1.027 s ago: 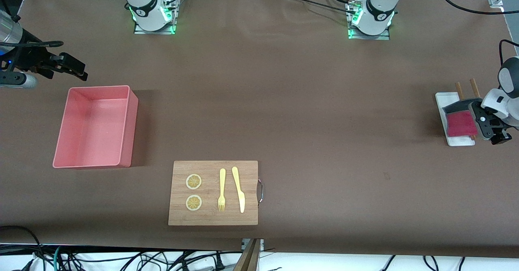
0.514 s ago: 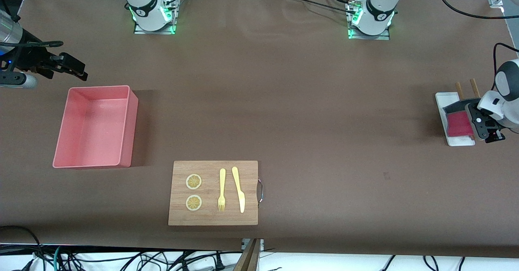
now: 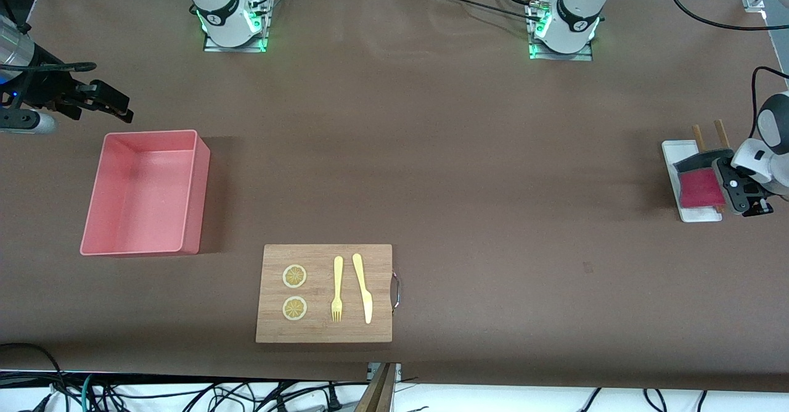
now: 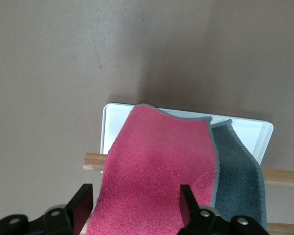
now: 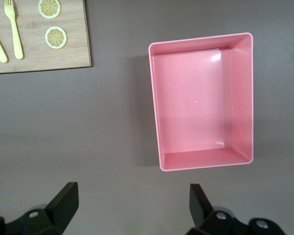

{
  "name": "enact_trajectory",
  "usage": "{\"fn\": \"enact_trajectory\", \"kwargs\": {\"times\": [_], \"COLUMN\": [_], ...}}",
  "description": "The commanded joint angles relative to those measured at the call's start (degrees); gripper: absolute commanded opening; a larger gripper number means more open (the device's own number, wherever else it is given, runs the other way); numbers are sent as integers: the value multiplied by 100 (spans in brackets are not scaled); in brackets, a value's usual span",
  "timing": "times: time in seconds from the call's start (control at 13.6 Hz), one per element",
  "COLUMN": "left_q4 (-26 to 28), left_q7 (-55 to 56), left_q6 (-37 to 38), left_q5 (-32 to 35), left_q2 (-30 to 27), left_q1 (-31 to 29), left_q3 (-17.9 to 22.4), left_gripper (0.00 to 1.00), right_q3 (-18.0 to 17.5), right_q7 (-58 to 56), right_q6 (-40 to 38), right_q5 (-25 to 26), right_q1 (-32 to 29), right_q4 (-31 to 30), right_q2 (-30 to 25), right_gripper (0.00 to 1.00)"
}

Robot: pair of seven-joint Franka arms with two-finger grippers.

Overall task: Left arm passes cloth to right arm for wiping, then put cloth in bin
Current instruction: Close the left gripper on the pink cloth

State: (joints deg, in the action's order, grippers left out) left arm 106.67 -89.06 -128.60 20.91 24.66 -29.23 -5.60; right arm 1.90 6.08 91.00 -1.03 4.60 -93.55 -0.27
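Overhead, the left end effector straddles the unlabelled cloth, fingers apart.

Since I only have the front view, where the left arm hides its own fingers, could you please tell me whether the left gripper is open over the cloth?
Observer: Yes. The left gripper is open above the cloth, not shut on it.
Operator: Thank you. How does the cloth lie?
Observer: Its red face is up, with a grey part showing beside it, draped over the wooden bars above the white tray.
Operator: And the right gripper?
Observer: The right gripper is open, waiting over bare table beside the empty bin.
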Motion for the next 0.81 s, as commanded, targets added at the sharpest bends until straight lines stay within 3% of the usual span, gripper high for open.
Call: {"fn": "enact_trajectory", "kwargs": {"times": [0.0,0.07,0.15,0.37,0.73], "left_q4": [-102,-111,-102,-277,-1076], "left_q7": [-138,-156,-156,-138,-95], "left_q6": [28,72,107,334,1765], "left_q5": [-79,-79,-79,-79,-184], "left_q2": [101,101,92,39,22], "left_q1": [-66,-66,-74,-22,268], "left_q3": [-20,-20,-20,-64,-169], "left_gripper": [42,15,0,0,0], "right_q3": [-23,-23,-23,-23,-23], "right_q7": [-20,-20,-28,-28,-20], "right_q6": [-82,-82,-82,-82,-91], "right_q5": [15,15,15,15,24], "right_q1": [-30,-30,-38,-38,-12], "right_q4": [109,109,109,109,109], "right_q2": [18,18,18,18,18], "right_gripper": [100,100,100,100,100]}}
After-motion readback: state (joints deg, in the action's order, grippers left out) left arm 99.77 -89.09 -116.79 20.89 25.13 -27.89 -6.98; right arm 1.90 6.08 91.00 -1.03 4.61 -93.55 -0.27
